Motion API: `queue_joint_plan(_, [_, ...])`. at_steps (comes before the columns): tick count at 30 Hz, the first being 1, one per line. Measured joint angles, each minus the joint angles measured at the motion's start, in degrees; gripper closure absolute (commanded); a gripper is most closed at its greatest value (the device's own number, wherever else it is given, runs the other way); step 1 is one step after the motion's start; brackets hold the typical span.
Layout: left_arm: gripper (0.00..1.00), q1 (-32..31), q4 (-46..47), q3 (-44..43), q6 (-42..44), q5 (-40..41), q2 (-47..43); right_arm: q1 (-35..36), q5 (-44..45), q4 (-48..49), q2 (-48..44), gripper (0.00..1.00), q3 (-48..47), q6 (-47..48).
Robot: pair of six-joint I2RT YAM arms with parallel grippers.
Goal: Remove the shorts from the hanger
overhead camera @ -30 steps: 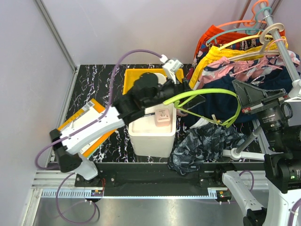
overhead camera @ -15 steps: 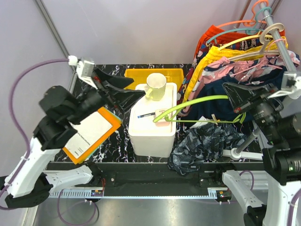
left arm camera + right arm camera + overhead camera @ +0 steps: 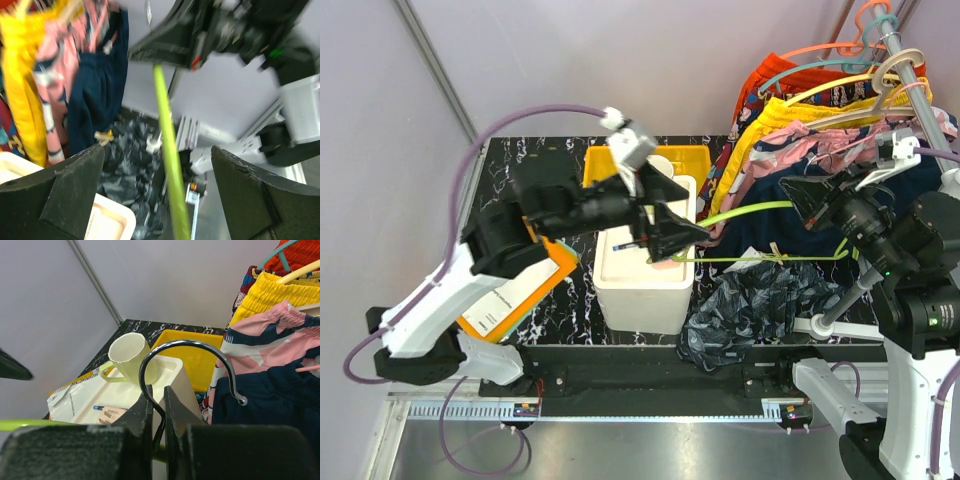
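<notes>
Your left fingers (image 3: 55, 195) are spread wide and grasp nothing, with the bar of the green hanger (image 3: 750, 211) running between them above the white box (image 3: 640, 295). Close here and you clamp plastic, not cloth, and a tug would then lever the whole hanger round. Your left arm also reaches across the mug (image 3: 129, 357) standing on that box, so a careless sideways sweep could knock it off.

Further right, the marbled shorts (image 3: 750, 305) lie heaped at the near edge of the tabletop (image 3: 535, 160), under the hanger. A peg (image 3: 775, 250) lies by the heap, and I cannot tell whether it grips the cloth. If it does, a hard pull may tear the cloth or fling the peg. If it does not, the heap may slide over the edge.

Your right fingers (image 3: 132, 415) are clenched on the hanger's metal hook (image 3: 190, 345) (a thin wire, so the hold can swivel or slip). Behind, the navy shorts (image 3: 265, 400) hang at the rack beneath the floral pair (image 3: 270, 345), where they are easy to snag.
</notes>
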State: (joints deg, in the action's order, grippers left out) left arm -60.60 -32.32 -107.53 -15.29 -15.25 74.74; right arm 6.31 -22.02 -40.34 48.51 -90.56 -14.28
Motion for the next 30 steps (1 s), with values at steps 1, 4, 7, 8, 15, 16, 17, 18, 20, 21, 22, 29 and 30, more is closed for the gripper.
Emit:
queue_joint_plan(1, [0.09, -0.7, -0.9, -0.3, 0.5, 0.6, 1.2, 0.0, 0.0, -0.1, -0.1, 1.00, -0.2, 0.3])
queue_joint_plan(4, [0.09, -2.4, -4.7, -1.4, 2.1, 3.5, 4.4, 0.0, -0.1, -0.3, -1.0, 1.00, -0.4, 1.1])
queue_joint_plan(7, [0.16, -3.7, -7.7, -3.7, 3.4, 5.2, 6.3, 0.0, -0.1, -0.5, -1.4, 1.00, -0.8, 2.2])
queue_joint_plan(8, [0.20, -4.1, -8.4, -4.6, 3.7, 5.5, 6.7, 0.0, 0.0, -0.6, -1.4, 1.00, -0.8, 2.4])
queue_joint_plan(15, [0.91, -5.4, -8.9, -6.3, 4.3, 6.6, 7.0, 0.0, 0.2, -1.2, -1.8, 1.00, -0.8, 2.6])
queue_joint_plan(16, [1.00, -5.5, -8.9, -6.3, 4.5, 6.8, 7.1, 0.0, 0.3, -1.2, -1.9, 1.00, -0.8, 2.7])
queue_joint_plan(17, [1.00, -5.7, -8.7, -6.4, 4.9, 5.6, 7.2, 0.0, 0.6, -1.3, -2.0, 1.00, -0.8, 2.7])
queue_joint_plan(18, [1.00, -5.9, -8.7, -6.6, 4.9, 5.5, 7.2, 0.0, 0.7, -1.4, -2.0, 0.98, -0.8, 2.6])
queue_joint_plan(20, [1.00, -6.2, -8.8, -6.6, 4.9, 5.8, 7.2, 0.0, 1.3, -1.6, -2.2, 0.76, -0.7, 2.4])
queue_joint_plan(21, [1.00, -6.2, -8.7, -6.6, 4.9, 5.7, 7.3, 0.0, 1.6, -1.6, -2.4, 0.67, -0.7, 2.2])
queue_joint_plan(22, [1.00, -6.2, -8.5, -6.6, 4.9, 5.7, 7.3, 0.0, 1.9, -1.6, -2.6, 0.55, -0.7, 1.7])
queue_joint_plan(29, [1.00, -5.6, -7.5, -4.8, 4.1, 11.0, 7.4, 0.0, 6.9, -1.8, -5.7, 0.09, -0.7, -5.9])
queue_joint_plan(30, [1.00, -5.5, -7.0, -4.3, 4.0, 11.5, 7.4, 0.0, 7.5, -2.2, -6.0, 0.07, -0.9, -6.8])
